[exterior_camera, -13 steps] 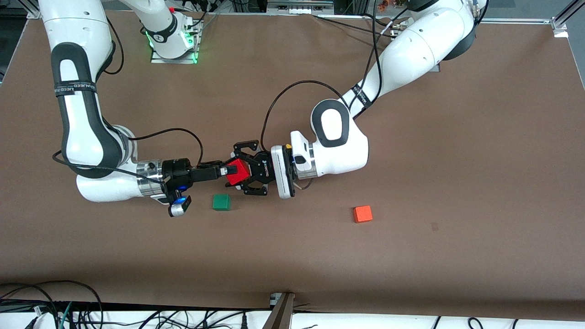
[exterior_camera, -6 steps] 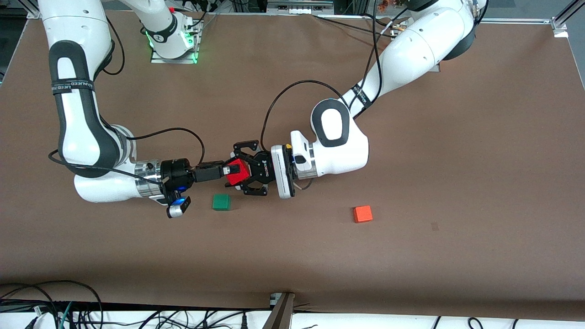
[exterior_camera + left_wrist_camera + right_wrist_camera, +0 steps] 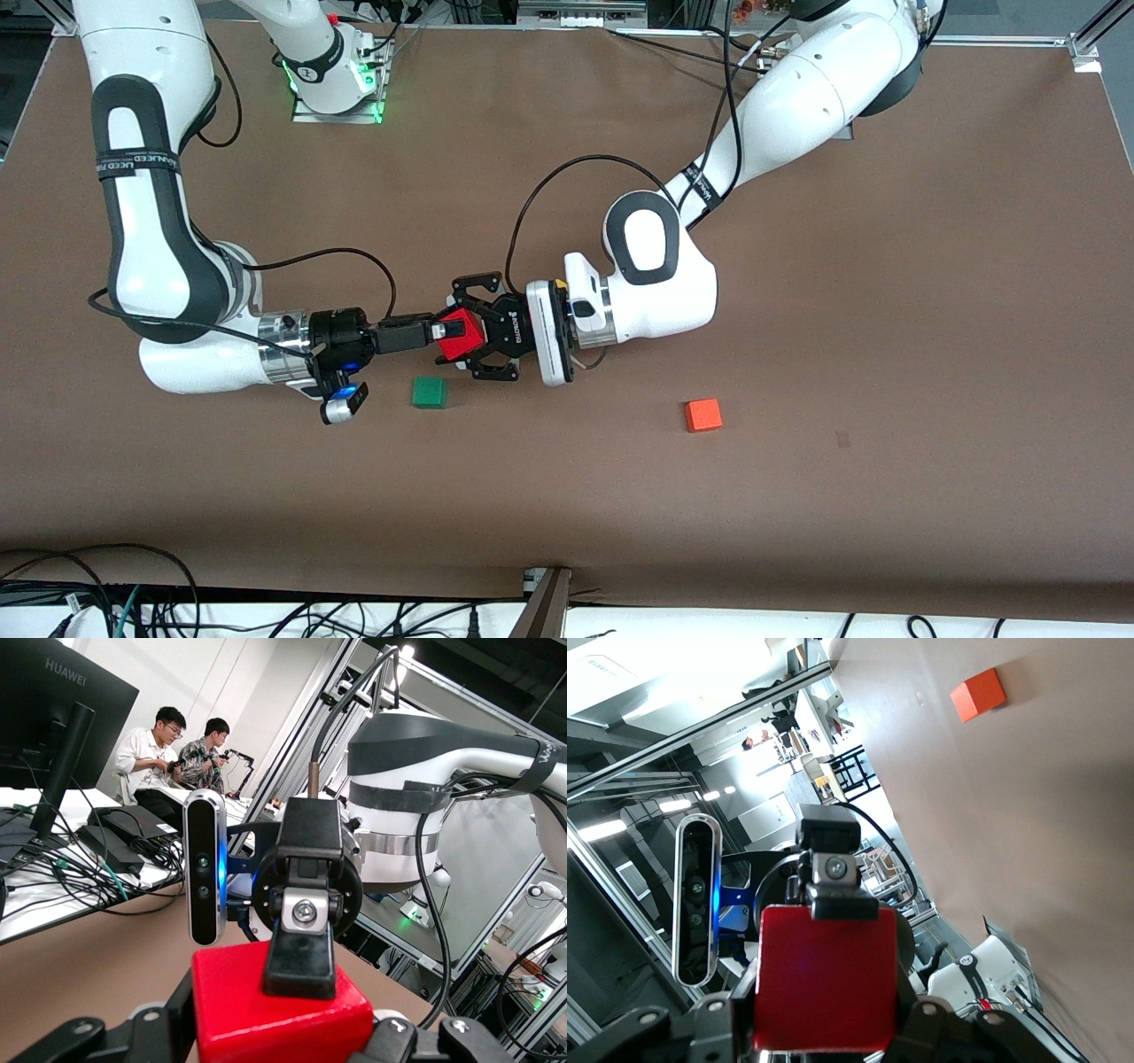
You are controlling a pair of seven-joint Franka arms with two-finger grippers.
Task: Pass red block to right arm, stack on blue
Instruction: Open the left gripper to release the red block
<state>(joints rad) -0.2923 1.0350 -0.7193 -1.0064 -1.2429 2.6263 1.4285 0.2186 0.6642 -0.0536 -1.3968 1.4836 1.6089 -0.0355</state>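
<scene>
The red block [image 3: 462, 337] is up in the air over the middle of the table, held from both ends. My left gripper [image 3: 458, 336], the black claw, is shut on it with a jaw on each side. My right gripper [image 3: 446, 331], slim and straight, is shut on the block's end facing the right arm. In the left wrist view the block [image 3: 275, 1014] sits between my left jaws, with a black finger [image 3: 299, 952] of the right gripper pressed on its face. In the right wrist view the block [image 3: 824, 974] fills the bottom. The blue cube is out of view.
A green cube [image 3: 430, 392] lies on the brown table [image 3: 797, 496], just nearer the front camera than the grippers. An orange cube [image 3: 703, 415] lies toward the left arm's end and also shows in the right wrist view [image 3: 978, 695]. Cables run along the table's front edge.
The right arm's elbow and wrist have shifted slightly toward its own end of the table. The red block and the left claw have hardly moved.
</scene>
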